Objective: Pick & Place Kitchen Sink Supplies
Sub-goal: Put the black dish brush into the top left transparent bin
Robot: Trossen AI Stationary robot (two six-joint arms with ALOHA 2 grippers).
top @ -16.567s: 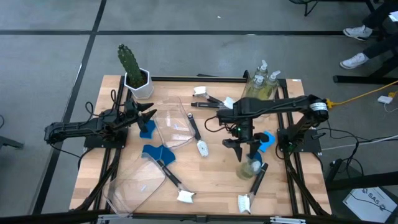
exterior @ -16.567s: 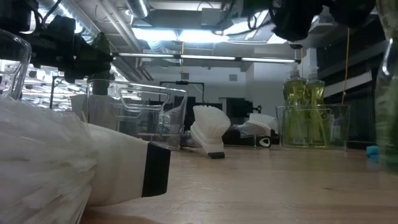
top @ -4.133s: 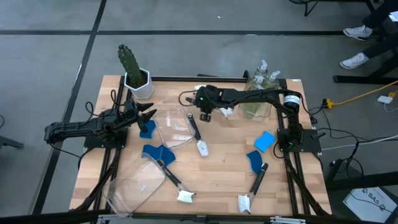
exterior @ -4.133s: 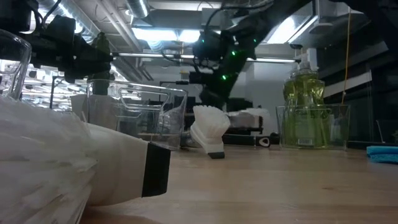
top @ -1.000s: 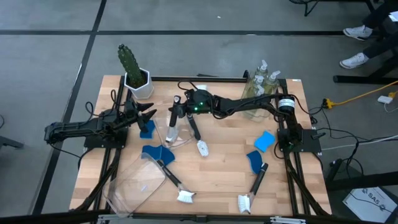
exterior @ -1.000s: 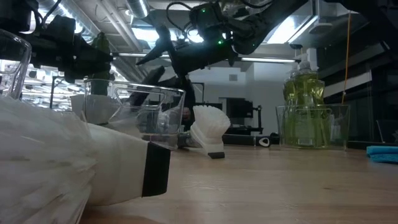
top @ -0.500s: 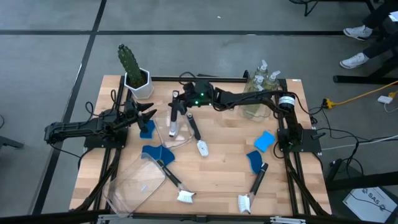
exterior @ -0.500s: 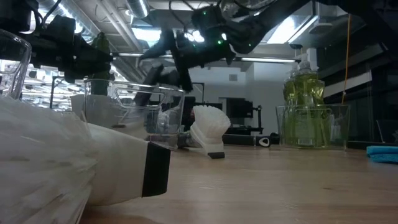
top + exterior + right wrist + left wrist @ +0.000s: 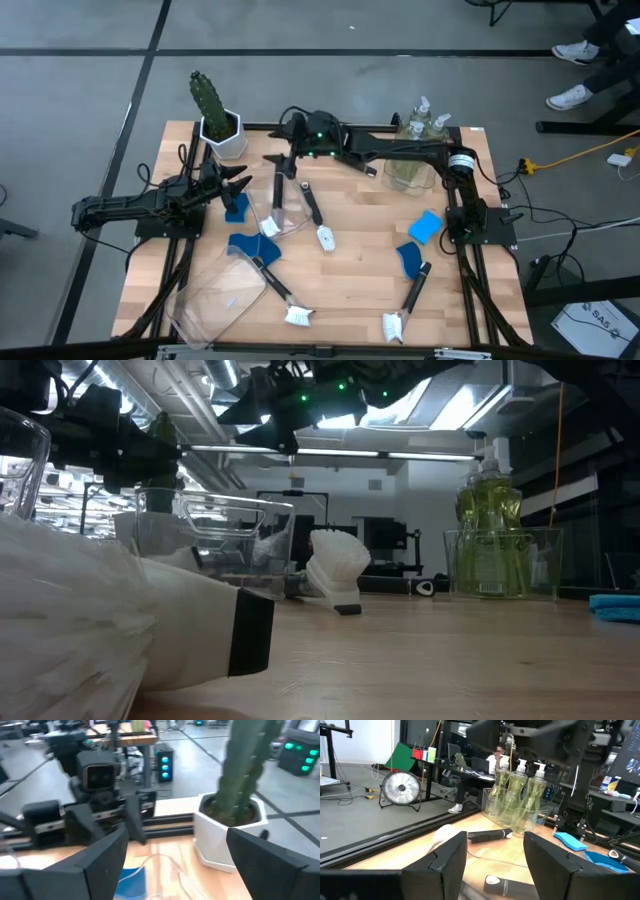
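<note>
A wooden table (image 9: 350, 260) seen from above holds kitchen sink supplies and two dark robot arms.

The right pincer (image 9: 283, 163) reaches across to the far middle of the table, raised above a clear plastic bin (image 9: 278, 205); its fingers are spread wide and hold nothing. One dish brush (image 9: 275, 203) with a black handle and white head lies inside this bin.

The left pincer (image 9: 238, 180) waits at the left side of the table, fingers apart and empty, just beside a blue sponge (image 9: 236, 207).

Counted from above, there are five dish brushes. Besides the one in the bin, a second brush (image 9: 314, 213) lies just right of the bin, a third (image 9: 340, 156) lies at the far edge under the right arm, a fourth (image 9: 280, 293) lies at the near left, and a fifth (image 9: 408, 298) at the near right.

There are four blue sponges: the one by the left pincer, one (image 9: 250, 246) nearer the middle left, and two at the right (image 9: 425, 225) (image 9: 410, 259).

Three pump bottles of yellowish-green soap (image 9: 420, 135) stand together in a clear bin (image 9: 410, 176) at the far right. A second empty clear bin (image 9: 220, 295) lies at the near left corner. A potted green cactus (image 9: 212, 108) stands at the far left corner.
</note>
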